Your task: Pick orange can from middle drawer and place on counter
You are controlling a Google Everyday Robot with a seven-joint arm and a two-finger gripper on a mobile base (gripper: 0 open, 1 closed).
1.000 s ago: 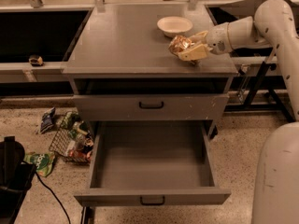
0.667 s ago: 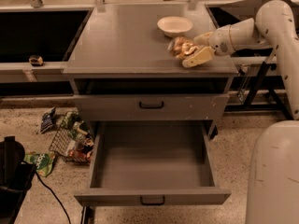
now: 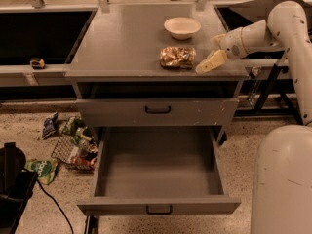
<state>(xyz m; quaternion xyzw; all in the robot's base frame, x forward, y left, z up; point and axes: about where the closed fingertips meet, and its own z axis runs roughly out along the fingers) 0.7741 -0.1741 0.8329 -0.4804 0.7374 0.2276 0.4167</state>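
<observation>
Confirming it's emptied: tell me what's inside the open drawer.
Drawer holds nothing: bare floor shows, rear edge hidden beneath the upper drawer. Can lies on counter, hand beside it.

Orange can [image 3: 177,56] on counter [image 3: 122,43], gripper [image 3: 212,55] beside

So the counter [image 3: 122,43] is a flat grey cabinet top, and there are just two things sitting on it. The orange can [image 3: 177,56] lies on its side near the front edge, right of centre. A white bowl [image 3: 182,27] stands upright behind it, a bit apart. The gripper [image 3: 204,66] hangs over the front right corner, just beside the can, not touching it.
</observation>
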